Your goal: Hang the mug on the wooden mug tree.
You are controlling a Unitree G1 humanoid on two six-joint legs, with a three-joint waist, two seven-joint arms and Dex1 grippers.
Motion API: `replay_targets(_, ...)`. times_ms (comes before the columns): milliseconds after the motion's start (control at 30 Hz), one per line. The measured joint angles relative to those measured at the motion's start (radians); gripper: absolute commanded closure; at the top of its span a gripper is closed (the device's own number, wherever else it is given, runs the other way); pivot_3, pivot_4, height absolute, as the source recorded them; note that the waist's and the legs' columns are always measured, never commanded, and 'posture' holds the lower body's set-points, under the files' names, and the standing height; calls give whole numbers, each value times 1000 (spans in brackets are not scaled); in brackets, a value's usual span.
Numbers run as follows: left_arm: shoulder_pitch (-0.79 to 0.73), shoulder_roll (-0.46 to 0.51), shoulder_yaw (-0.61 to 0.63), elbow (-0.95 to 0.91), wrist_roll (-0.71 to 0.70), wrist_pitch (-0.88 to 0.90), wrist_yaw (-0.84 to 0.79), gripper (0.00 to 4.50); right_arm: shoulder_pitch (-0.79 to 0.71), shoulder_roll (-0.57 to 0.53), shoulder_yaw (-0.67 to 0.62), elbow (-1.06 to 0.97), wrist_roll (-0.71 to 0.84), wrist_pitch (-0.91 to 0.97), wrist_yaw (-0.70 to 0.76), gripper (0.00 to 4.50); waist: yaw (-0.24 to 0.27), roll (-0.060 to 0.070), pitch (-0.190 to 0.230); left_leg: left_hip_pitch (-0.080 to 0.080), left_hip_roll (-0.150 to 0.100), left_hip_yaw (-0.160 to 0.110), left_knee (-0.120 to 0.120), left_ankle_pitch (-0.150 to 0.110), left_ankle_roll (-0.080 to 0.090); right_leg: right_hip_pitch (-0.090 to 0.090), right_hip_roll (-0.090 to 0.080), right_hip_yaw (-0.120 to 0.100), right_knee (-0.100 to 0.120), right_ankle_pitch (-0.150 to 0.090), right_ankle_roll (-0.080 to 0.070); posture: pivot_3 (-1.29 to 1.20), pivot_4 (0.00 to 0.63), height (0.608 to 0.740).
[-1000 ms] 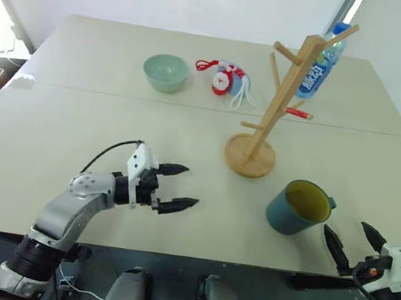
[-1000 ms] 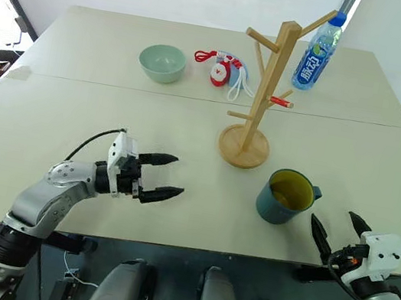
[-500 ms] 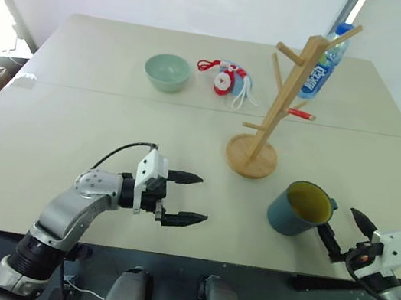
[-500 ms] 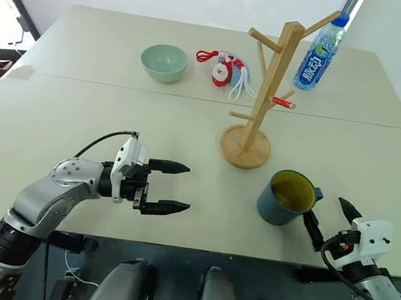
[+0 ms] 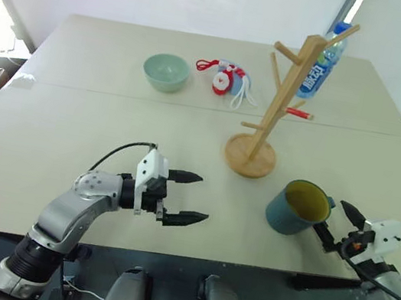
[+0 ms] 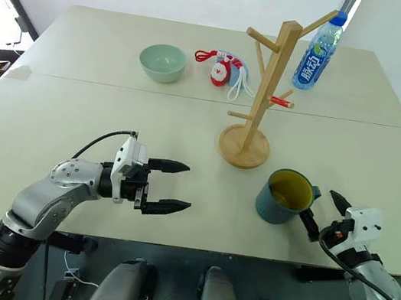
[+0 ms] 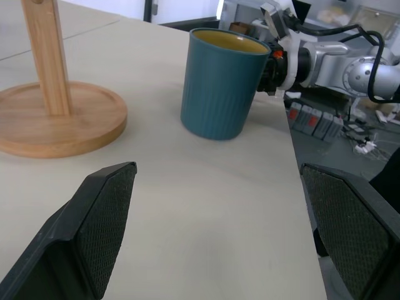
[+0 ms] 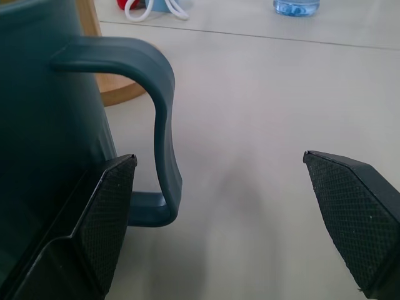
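Reaching: right gripper (image 6: 319,210) sits at the near right edge of the table (image 6: 74,120), level, jaws spread wide, pointing at the handle side of the mug (image 6: 285,197).
Mug: dark teal with a yellow-olive inside, standing upright near the front right of the table, not yet held; its handle (image 8: 153,119) faces the right gripper.
Handle and fingers: in the right wrist view one finger (image 8: 106,219) lies just beside the mug wall by the handle, and the other stands well off to the far side, so the handle is between them but nothing is pinched.
Mug tree: wooden mug tree (image 6: 261,91) stands upright on its round base, just behind and to the left of the mug; every peg is bare.
Left gripper: left gripper (image 6: 169,186) hovers over the middle front of the table, open, empty, aimed toward the mug and well apart from it.
Other items: green bowl (image 6: 162,62), red and white trinket (image 6: 224,71) and water bottle (image 6: 317,50) sit at the back.
Risk, push: a finger that meets the mug wall before closing would likely shove or spin the mug toward the tree base.
Risk, grip: closing off-centre on the thin handle could let the mug tilt or slip when lifted.
Risk, tree: a mug carried low could knock the light stand over.
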Motion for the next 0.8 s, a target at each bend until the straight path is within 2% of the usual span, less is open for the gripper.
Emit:
replay_targets(67, 0, 0, 0, -2, 0, 1, 4, 0, -15, 0, 3, 15, -1, -1, 10, 61, 0, 0, 0, 0, 0, 0, 0, 0, 0, 0, 0, 0, 0, 0, 0, 0, 150, 740)
replay_targets(167, 0, 0, 0, -4, -3, 3, 10, 0, -30, 0, 12, 22, -1, 0, 25, 856, 0, 0, 0, 0, 0, 0, 0, 0, 0, 0, 0, 0, 0, 0, 0, 0, 150, 740)
replay_targets(267, 0, 0, 0, -4, -9, 4, 16, 0, -38, 0, 23, 23, 2, 1, 41, 2308, 0, 0, 0, 0, 0, 0, 0, 0, 0, 0, 0, 0, 0, 0, 0, 0, 150, 740)
replay_targets(400, 0, 0, 2, -10, -18, 5, 24, 0, -44, 0, 32, 23, 9, 3, 52, 4474, 0, 0, 0, 0, 0, 0, 0, 0, 0, 0, 0, 0, 0, 0, 0, 0, 150, 740)
replay_targets(633, 0, 1, 3, -17, -21, 8, 26, 0, -21, 0, 33, -3, 8, 8, 44, 4474, 1, 0, 0, 0, 0, 0, 0, 0, 0, 1, 0, 0, 0, 0, 0, 0, 150, 740)
replay_targets(800, -1, 2, 4, -17, -22, 9, 23, 0, 55, -45, 33, -139, -62, -3, 9, 4474, 1, 1, 0, 0, 0, 0, 0, 0, 0, 0, 0, 0, 0, 0, 0, 0, 150, 740)
